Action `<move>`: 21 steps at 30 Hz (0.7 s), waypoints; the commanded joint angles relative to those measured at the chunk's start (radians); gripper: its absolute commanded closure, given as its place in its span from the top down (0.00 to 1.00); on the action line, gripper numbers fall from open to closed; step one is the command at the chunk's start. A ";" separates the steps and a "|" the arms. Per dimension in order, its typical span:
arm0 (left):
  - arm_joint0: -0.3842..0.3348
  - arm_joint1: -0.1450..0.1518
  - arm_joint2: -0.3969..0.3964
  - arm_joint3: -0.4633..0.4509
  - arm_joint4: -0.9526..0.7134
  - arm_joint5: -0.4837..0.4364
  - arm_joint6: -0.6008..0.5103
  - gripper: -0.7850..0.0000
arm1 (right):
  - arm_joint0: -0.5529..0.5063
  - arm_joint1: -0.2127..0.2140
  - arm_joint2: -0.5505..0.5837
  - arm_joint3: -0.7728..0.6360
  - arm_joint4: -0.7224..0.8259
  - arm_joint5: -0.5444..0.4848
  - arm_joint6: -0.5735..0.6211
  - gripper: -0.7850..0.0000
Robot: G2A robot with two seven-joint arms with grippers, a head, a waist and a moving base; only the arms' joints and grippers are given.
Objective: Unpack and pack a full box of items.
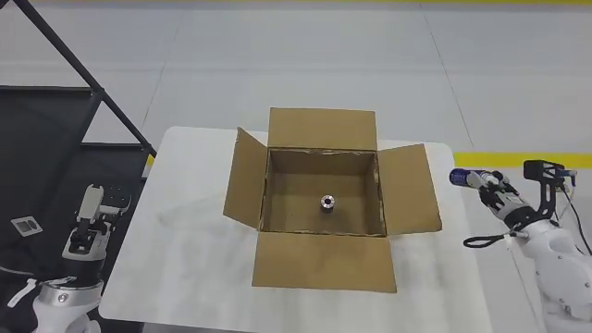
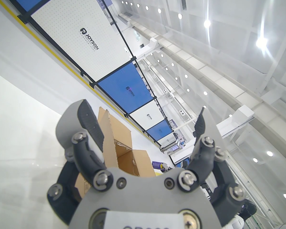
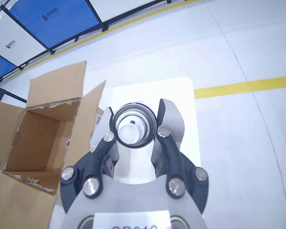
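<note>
the right claw (image 3: 135,111) grasps a spray can (image 3: 133,133) near the right edge of the table (image 1: 185,240), the left claw (image 2: 143,111) is released, and the open box (image 1: 324,129) stands in the middle with one small round item (image 1: 326,203) inside.

Bright, even overhead light — ceiling lamps (image 2: 261,42) flare into star streaks in left wrist view. Soft shadow inside box (image 1: 322,129). Wrist views bend straight lines at edges.
</note>
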 commanded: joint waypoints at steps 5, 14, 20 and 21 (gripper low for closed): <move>0.000 0.000 0.000 0.000 0.000 0.000 0.000 1.00 | 0.059 0.010 -0.061 0.128 -0.097 -0.062 0.108 0.00; 0.000 0.000 0.000 0.000 0.000 0.000 0.000 1.00 | 0.168 0.012 -0.156 0.285 -0.164 -0.039 0.195 0.00; 0.000 0.000 0.000 0.000 0.000 0.000 0.000 1.00 | 0.236 0.008 -0.207 0.373 -0.185 -0.025 0.199 0.31; 0.000 0.000 0.000 0.000 0.000 0.000 0.000 1.00 | 0.243 0.008 -0.211 0.380 -0.187 -0.028 0.198 0.42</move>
